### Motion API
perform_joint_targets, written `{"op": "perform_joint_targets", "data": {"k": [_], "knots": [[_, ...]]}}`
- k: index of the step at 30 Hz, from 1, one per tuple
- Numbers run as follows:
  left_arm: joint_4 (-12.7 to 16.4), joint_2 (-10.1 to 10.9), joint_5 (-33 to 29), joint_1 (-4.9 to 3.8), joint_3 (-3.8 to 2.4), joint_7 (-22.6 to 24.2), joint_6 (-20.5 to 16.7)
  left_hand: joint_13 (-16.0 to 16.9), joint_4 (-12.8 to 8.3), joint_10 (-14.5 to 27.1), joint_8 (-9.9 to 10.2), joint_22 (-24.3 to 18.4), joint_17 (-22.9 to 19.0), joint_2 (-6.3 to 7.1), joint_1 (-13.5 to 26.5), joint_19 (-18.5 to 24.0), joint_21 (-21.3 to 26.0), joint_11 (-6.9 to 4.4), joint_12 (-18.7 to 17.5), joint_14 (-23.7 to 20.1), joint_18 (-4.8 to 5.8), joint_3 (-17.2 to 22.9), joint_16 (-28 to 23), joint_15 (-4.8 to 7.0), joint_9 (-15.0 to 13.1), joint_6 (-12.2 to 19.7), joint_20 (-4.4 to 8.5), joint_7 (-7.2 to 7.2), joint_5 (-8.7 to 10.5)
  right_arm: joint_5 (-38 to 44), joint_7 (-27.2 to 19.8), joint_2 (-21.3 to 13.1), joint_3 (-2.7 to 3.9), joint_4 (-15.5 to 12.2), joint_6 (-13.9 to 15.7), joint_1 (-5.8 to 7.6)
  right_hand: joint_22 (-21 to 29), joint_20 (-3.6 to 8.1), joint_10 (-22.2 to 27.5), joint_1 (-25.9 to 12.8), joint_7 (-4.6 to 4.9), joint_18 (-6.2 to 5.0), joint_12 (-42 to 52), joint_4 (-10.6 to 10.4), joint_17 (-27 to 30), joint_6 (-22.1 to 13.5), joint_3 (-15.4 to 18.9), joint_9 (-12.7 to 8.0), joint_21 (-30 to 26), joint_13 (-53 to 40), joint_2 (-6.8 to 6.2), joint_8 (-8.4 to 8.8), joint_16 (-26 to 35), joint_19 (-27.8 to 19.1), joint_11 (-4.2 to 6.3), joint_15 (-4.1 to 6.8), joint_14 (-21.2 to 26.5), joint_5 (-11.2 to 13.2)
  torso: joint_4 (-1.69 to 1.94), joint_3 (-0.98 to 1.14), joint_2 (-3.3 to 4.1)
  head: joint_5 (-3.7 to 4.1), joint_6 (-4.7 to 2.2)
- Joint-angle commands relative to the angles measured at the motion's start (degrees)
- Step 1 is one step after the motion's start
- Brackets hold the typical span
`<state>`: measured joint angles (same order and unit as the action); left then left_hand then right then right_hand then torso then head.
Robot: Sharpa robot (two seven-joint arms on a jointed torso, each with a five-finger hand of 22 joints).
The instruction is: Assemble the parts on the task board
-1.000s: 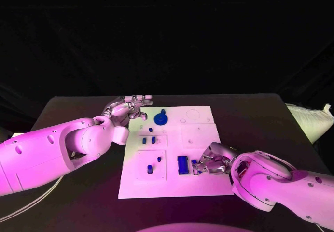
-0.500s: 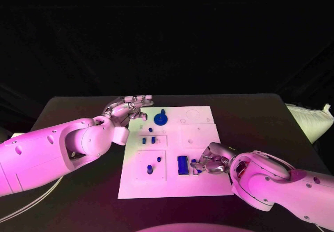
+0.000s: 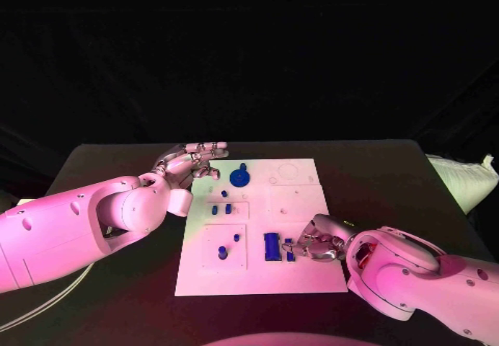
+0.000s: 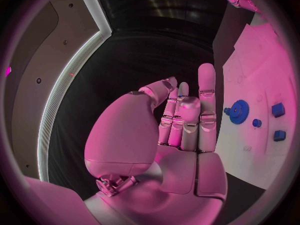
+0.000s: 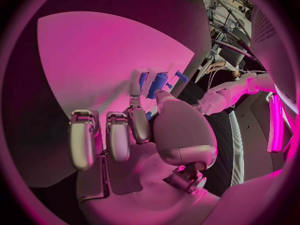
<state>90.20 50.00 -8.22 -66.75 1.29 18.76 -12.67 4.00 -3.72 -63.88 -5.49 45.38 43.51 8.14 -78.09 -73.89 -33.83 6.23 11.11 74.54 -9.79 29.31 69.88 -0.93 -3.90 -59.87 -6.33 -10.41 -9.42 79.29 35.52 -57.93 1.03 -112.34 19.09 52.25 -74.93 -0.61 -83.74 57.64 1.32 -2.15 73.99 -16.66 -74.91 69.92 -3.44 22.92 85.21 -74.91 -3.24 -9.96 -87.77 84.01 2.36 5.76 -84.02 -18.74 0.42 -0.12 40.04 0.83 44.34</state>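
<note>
Right hand (image 3: 320, 244) hovers closed by a small blue part (image 3: 290, 254) on the board (image 3: 301, 277) near its front right corner, beside the upright blue block (image 3: 271, 246); left hand (image 3: 193, 160) hovers empty, fingers loosely apart, at the board's far left corner.

A robot lab or test cell, lit for recording. A black table (image 3: 385, 180) stands against black drapes (image 3: 249, 65), carrying a white task board (image 3: 301, 277). Metal framing with cables (image 5: 228, 15) rises beside it.
</note>
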Motion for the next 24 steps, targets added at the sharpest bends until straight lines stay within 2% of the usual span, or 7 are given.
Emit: {"op": "perform_joint_targets", "data": {"k": [1,9,13,16,18,21,24], "knots": [[0.1,0.0,-0.2,-0.03,-0.03,0.2,1.2,-0.1,-0.3,0.3,-0.1,-0.1,-0.1,-0.35,0.4,0.4,0.4,-0.03,0.2,-0.2,-0.59,-0.2,-0.2,0.03,0.1,0.4,0.12,-0.17,0.21,1.9,-0.4,-0.7,0.02,-0.4,0.2,-0.01,-9.1,0.60,-3.2,-0.7,0.19,0.58,0.0,0.0,-11.5,0.1,0.9,0.1,0.2,-6.9,0.16,-0.34,-0.2,3.5,0.31,0.42,-5.3,0.5,-0.03,-0.04,-0.01,-0.02,-0.08],[0.1,0.0,-0.2,-0.02,-0.03,0.3,1.2,-0.1,-0.3,0.3,-0.1,-0.1,-0.2,-0.35,0.4,0.4,0.4,-0.03,0.2,-0.3,-0.59,-0.2,-0.3,0.03,0.1,0.4,0.12,-0.16,0.20,2.6,-0.7,-2.0,0.07,-0.4,0.1,0.11,-9.1,0.60,-3.2,-1.0,0.20,0.58,-0.1,0.1,-11.5,0.0,2.5,0.4,0.2,-7.0,0.55,-0.33,-0.2,3.4,0.30,0.41,-5.3,1.6,0.04,0.02,0.03,0.18,-0.23],[0.0,0.0,-0.2,-0.02,-0.02,0.3,1.2,-0.1,-0.3,0.3,-0.1,-0.1,-0.2,-0.35,0.4,0.4,0.4,-0.03,0.2,-0.3,-0.59,-0.2,-0.3,0.03,0.1,0.4,0.12,-0.16,0.20,1.7,-1.7,-2.4,0.09,-0.5,1.4,0.12,-8.7,0.54,-3.0,3.0,0.39,0.48,-0.7,1.0,-11.0,-0.6,3.2,0.6,-0.2,-6.8,1.12,-0.06,0.1,3.2,0.14,0.30,-5.2,1.3,0.00,0.04,0.00,0.22,-0.37],[-0.1,0.0,-0.2,-0.01,0.01,0.3,1.2,-0.1,-0.3,0.3,-0.1,-0.1,-0.4,-0.33,0.4,0.4,0.4,-0.01,0.2,-0.4,-0.59,-0.2,-0.3,0.02,0.1,0.4,0.11,-0.18,0.18,-1.3,-5.8,-2.9,0.21,0.2,4.3,0.33,-8.0,0.26,-2.5,6.5,1.08,0.29,-2.0,2.1,-10.2,-2.2,3.8,0.4,-0.8,-6.3,1.14,0.99,0.6,2.9,-0.38,-0.09,-5.0,0.6,-0.05,-0.01,-0.11,0.35,-0.60],[-0.3,-0.1,-0.2,0.00,0.05,0.4,1.2,-0.1,-0.3,0.4,-0.1,-0.1,-0.5,-0.31,0.5,0.5,0.4,0.00,0.2,-0.5,-0.58,-0.3,-0.4,0.01,0.1,0.4,0.10,-0.19,0.19,-5.6,-10.4,-3.1,0.25,1.2,6.5,0.88,-7.1,-0.01,-2.0,8.5,1.78,0.08,-3.6,2.9,-9.4,-4.2,3.9,-0.1,-1.5,-5.6,0.93,2.27,1.1,2.5,-0.93,-0.49,-4.8,0.1,-0.09,-0.10,-0.23,0.54,-0.72],[-1.1,-0.4,-0.2,0.03,0.15,0.7,1.1,-0.1,-0.2,0.4,-0.1,-0.1,-0.5,-0.28,0.6,0.6,0.5,0.03,0.3,-0.5,-0.57,-0.4,-0.4,-0.03,0.1,0.5,0.07,-0.21,0.20,-17.3,-21.4,-3.2,0.29,3.8,9.0,2.47,-4.0,-0.78,0.1,12.7,3.16,-0.69,-9.7,4.8,-6.1,-7.0,3.7,-1.2,-4.2,-2.7,1.08,4.22,3.2,0.9,-2.12,-1.44,-4.1,0.7,-0.21,-0.21,-0.67,0.71,-0.83],[-2.3,-0.9,-0.2,0.09,0.29,1.3,1.1,-0.1,0.0,0.5,-0.1,-0.2,-0.9,-0.16,1.3,0.8,0.6,0.05,0.5,-0.8,-0.54,-0.8,-0.5,-0.13,0.1,0.5,-0.03,-0.18,0.25,-29.7,-31.3,-2.8,0.31,6.8,9.4,4.26,0.1,-1.47,3.1,16.4,4.10,-1.70,-17.3,6.8,-1.5,-8.7,3.5,-2.2,-7.9,1.0,1.22,5.51,6.5,-1.2,-2.86,-2.10,-2.9,3.0,-0.33,-0.41,-1.27,0.95,-1.17]]}}
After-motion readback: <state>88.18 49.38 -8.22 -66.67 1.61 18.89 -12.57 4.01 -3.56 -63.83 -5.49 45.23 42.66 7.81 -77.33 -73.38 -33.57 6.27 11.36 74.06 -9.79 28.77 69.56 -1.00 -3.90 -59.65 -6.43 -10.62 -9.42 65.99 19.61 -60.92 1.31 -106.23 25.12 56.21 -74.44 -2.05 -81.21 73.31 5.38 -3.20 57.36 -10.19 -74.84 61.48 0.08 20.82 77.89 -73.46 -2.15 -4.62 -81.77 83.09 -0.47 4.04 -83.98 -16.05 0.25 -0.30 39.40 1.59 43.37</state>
